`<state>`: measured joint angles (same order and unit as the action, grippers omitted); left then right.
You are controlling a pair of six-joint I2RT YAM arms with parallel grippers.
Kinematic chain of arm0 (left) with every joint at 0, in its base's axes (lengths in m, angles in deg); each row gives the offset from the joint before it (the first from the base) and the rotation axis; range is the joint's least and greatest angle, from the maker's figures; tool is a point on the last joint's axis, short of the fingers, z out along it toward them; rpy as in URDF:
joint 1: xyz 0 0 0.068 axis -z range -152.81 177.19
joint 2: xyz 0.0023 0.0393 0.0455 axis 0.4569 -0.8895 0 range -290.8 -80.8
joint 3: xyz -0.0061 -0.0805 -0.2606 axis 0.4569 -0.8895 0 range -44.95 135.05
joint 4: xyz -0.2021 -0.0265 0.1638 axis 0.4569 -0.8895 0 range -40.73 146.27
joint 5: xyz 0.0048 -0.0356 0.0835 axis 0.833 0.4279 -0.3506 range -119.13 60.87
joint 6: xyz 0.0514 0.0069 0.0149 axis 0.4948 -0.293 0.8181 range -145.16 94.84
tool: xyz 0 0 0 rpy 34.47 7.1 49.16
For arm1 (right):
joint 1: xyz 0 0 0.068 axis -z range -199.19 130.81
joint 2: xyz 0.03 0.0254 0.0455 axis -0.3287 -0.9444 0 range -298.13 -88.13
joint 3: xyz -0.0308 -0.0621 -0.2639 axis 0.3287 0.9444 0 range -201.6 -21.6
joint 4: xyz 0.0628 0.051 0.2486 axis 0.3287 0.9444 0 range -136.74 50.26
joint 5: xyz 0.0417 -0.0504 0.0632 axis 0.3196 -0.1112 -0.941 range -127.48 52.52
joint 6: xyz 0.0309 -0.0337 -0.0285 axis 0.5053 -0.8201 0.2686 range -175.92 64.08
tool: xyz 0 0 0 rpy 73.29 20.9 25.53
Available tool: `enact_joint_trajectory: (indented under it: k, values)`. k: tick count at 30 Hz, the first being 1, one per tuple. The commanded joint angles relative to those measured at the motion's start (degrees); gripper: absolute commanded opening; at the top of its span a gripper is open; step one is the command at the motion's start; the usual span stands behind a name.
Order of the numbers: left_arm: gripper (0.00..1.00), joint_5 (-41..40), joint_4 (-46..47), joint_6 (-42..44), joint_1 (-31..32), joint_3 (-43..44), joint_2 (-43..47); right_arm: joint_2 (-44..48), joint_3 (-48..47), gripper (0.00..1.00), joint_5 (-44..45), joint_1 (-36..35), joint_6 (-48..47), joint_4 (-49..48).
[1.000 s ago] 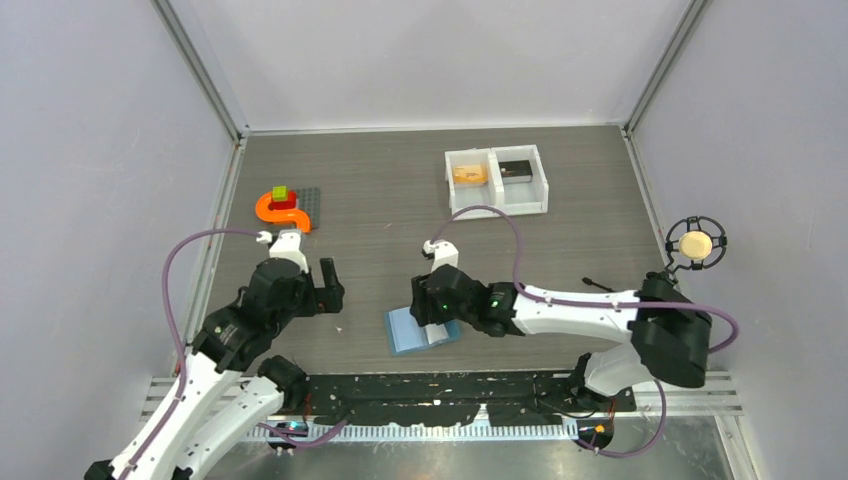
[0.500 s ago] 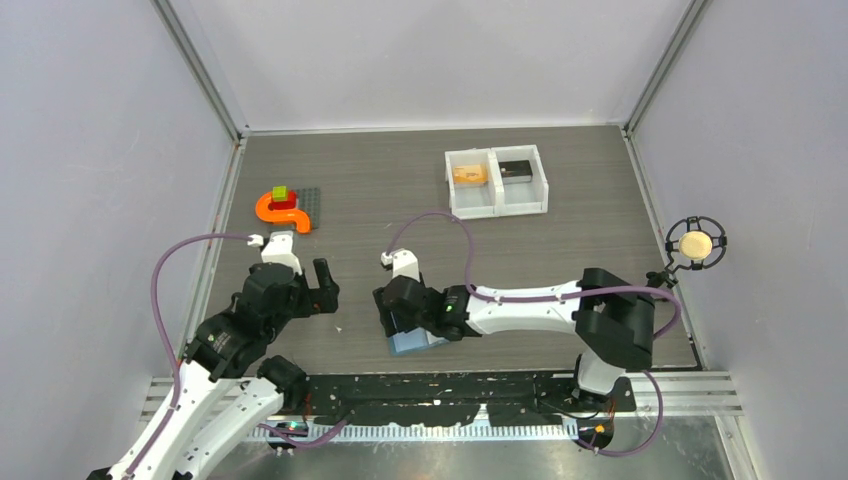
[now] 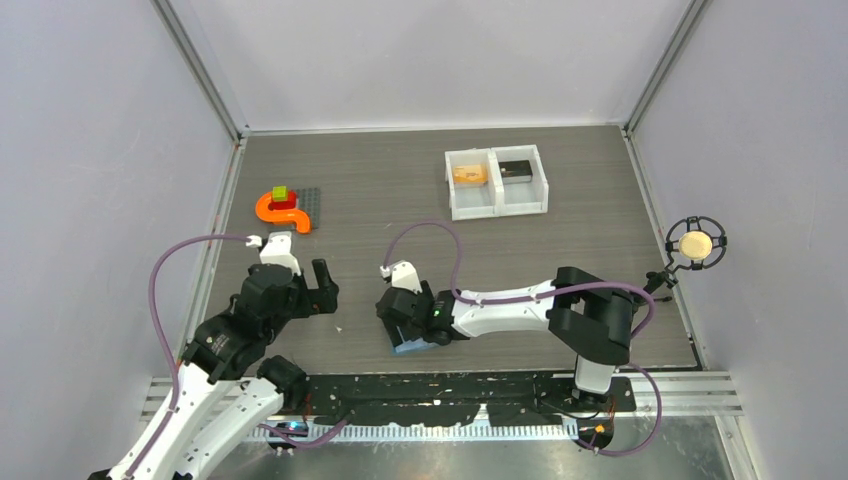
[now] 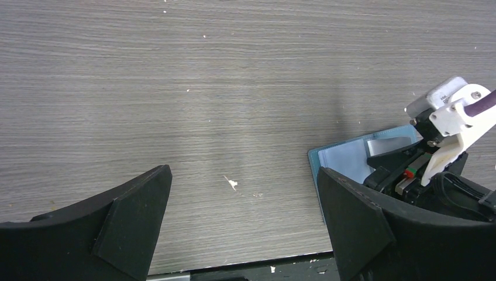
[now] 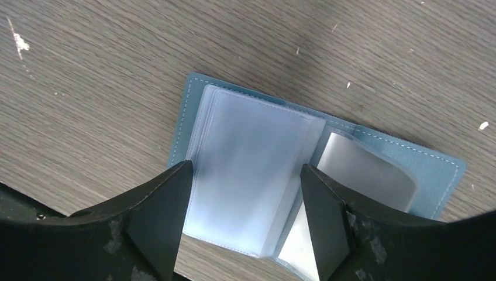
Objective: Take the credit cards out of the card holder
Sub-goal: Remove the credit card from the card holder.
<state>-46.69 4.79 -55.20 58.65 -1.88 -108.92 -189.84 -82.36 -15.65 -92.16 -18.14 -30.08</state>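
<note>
Grey wood-grain desk (image 3: pixel 400 190), left jaws wide apart above it. White two-compartment tray (image 3: pixel 498 209), far side. Light-blue card holder (image 5: pixel 436 167), open flat near front edge, right jaws apart astride its clear sleeves (image 5: pixel 251 152). Orange-yellow credit card (image 3: pixel 468 174), tray's left bay; dark credit card (image 3: pixel 516 169), right bay.

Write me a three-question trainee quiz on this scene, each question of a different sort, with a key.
1. True or false: the small light-blue soft bifold card holder lies open on the table.
2. Multiple choice: where is the thin orange-yellow rectangular card? A. in the left compartment of the white two-compartment tray; B. in a pocket of the card holder; C. on the bare table.
3. Short answer: what hangs directly over the card holder?

Key: 1 true; 2 A; 3 the right gripper, its jaws apart.
</note>
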Motion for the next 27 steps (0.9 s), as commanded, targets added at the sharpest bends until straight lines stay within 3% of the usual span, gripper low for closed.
enact_joint_trajectory:
  k: [1, 6, 13, 20, 27]
  values:
    - [1.0, -1.07, 0.51, -0.91, -0.26, 0.17, 0.45, -0.95, -1.14, 0.75, 1.32, -0.38, 1.24, -0.04]
    - [1.0, -0.74, 0.55, -1.17, -0.26, 0.09, 0.58, -1.8, -0.74, 0.73, 1.63, -0.33, 1.09, -0.38]
    - [0.99, 4.44, 2.08, -3.79, -0.26, -1.62, 0.09, 3.27, 3.11, 0.51, 0.88, -0.29, 0.35, -5.57]
    - [0.93, 12.39, 6.83, -8.46, -0.26, -7.34, -0.12, 9.99, 10.58, 0.46, -3.62, 0.84, 1.14, -17.1]
    - [0.86, 19.08, 12.49, -11.71, -0.26, -13.94, -1.75, 14.7, 23.66, 0.37, -16.05, 7.52, 7.52, -36.76]
